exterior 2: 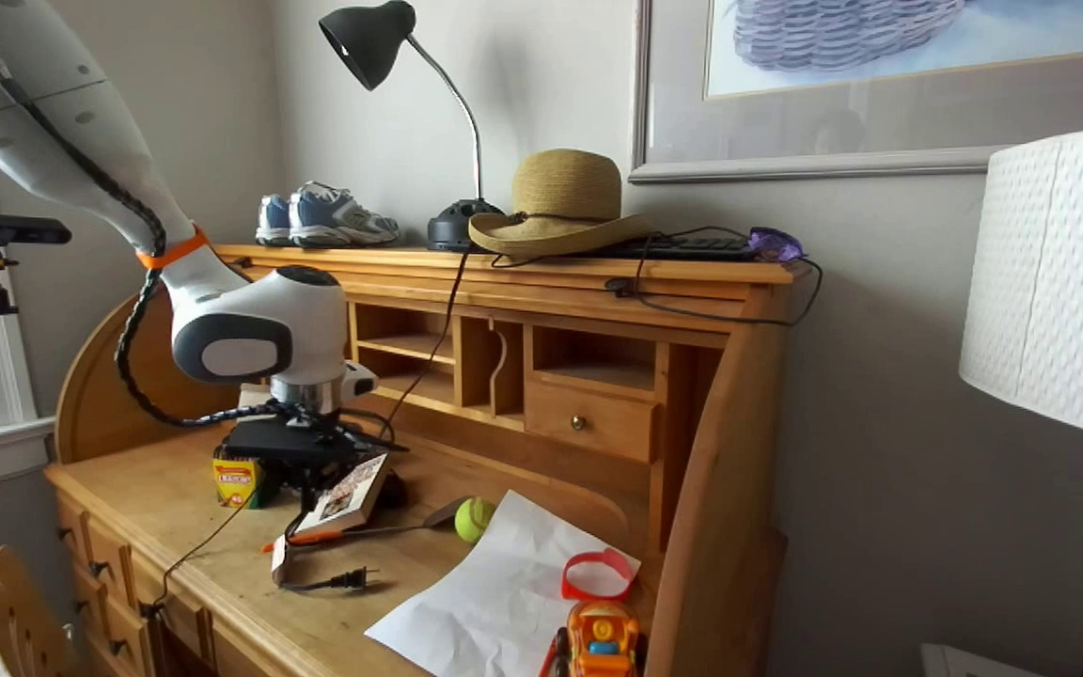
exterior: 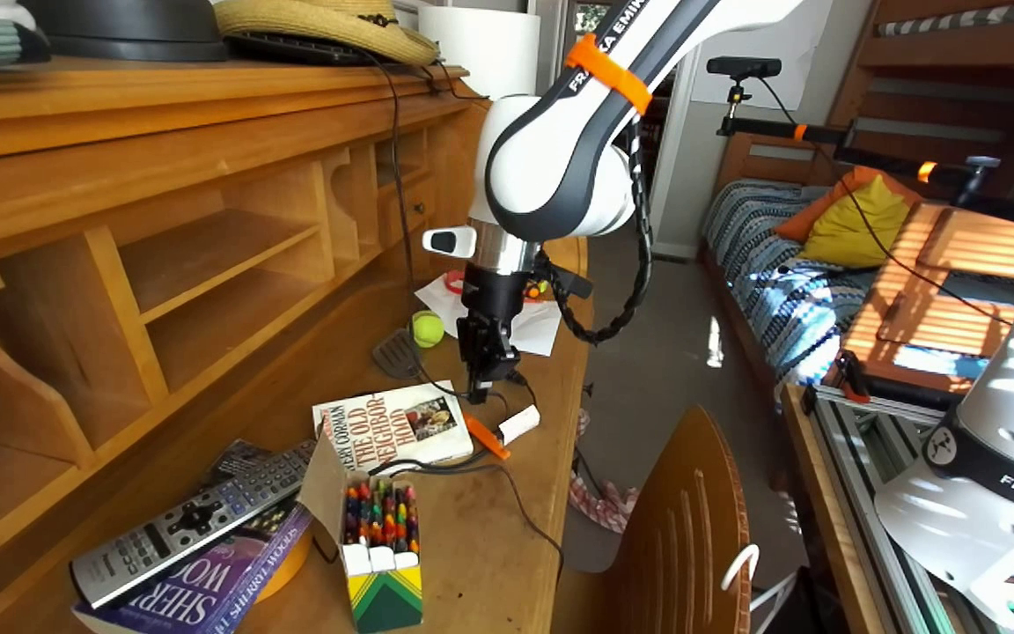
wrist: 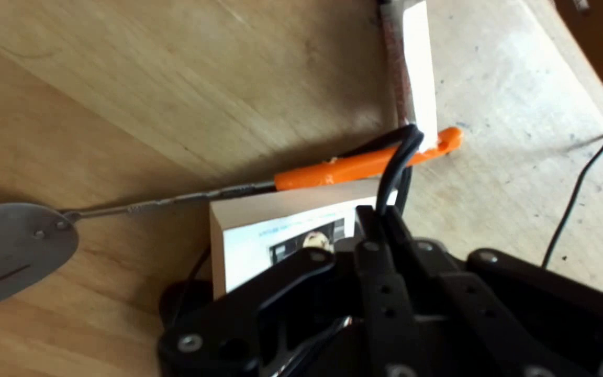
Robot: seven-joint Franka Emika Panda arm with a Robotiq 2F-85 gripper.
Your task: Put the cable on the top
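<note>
Cable [wrist: 394,165] sits pinched between the tips of your pincer [wrist: 379,211], strand running crosswise over the orange handle [wrist: 338,169], perhaps doubled there, too dark to tell; the top [exterior 2: 720,271] stands well above, so you need height first.

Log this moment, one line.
Black tool: shut on thin black cord | cord: crosses over orange spatula handle | light-brown wooden hutch top: placement pending

From left to right in an exterior view: on the table [exterior 2: 147,461], crayon box [exterior 2: 236,481], book [exterior 2: 346,498], ball [exterior 2: 474,519], toy [exterior 2: 603,632]; on the top [exterior 2: 382,257] behind, shoes [exterior 2: 335,219], lamp [exterior 2: 457,226], hat [exterior 2: 565,202]. In the tool [wrist: 380,212], over the spatula [wrist: 327,174]: cable [wrist: 394,172].
</note>
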